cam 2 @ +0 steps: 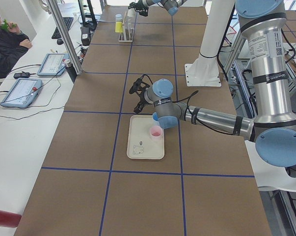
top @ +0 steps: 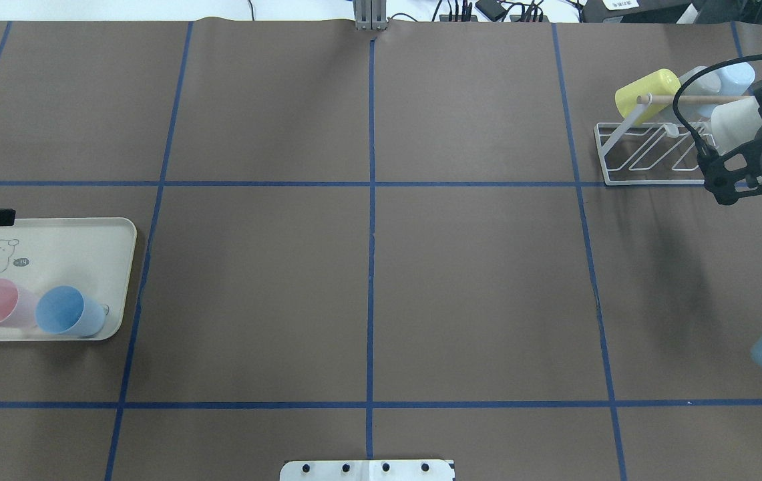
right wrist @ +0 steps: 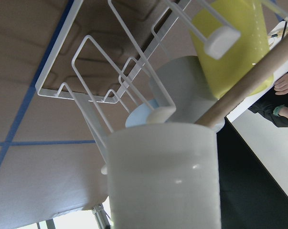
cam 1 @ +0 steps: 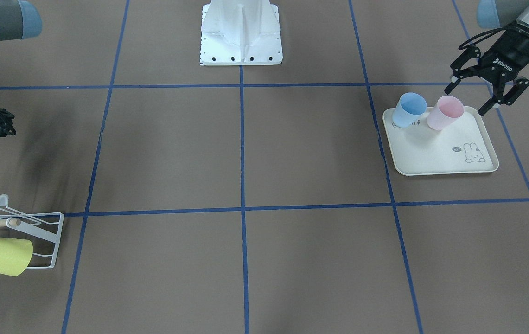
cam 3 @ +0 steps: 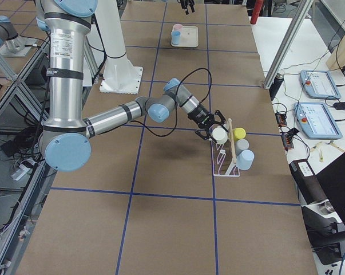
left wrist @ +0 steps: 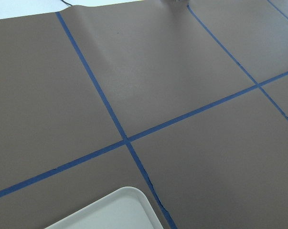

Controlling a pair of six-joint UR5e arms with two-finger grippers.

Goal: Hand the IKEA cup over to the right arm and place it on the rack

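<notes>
My right gripper (top: 741,140) is shut on a white cup (top: 734,123) and holds it on its side at the white wire rack (top: 648,160), just under the wooden dowel (top: 694,99). In the right wrist view the white cup (right wrist: 163,176) fills the lower middle, with a rack prong (right wrist: 160,113) at its far end. Yellow (top: 644,93), grey (top: 701,83) and light-blue (top: 738,73) cups hang on the rack. My left gripper (cam 1: 475,95) is open and empty, hovering over the back edge of the cream tray (cam 1: 436,153), close to the pink cup (cam 1: 445,112).
A blue cup (cam 1: 409,109) stands beside the pink one on the tray. The white robot base (cam 1: 241,37) sits at the table's middle edge. Blue tape lines grid the brown table. An operator (cam 2: 8,46) sits at the side desk with tablets.
</notes>
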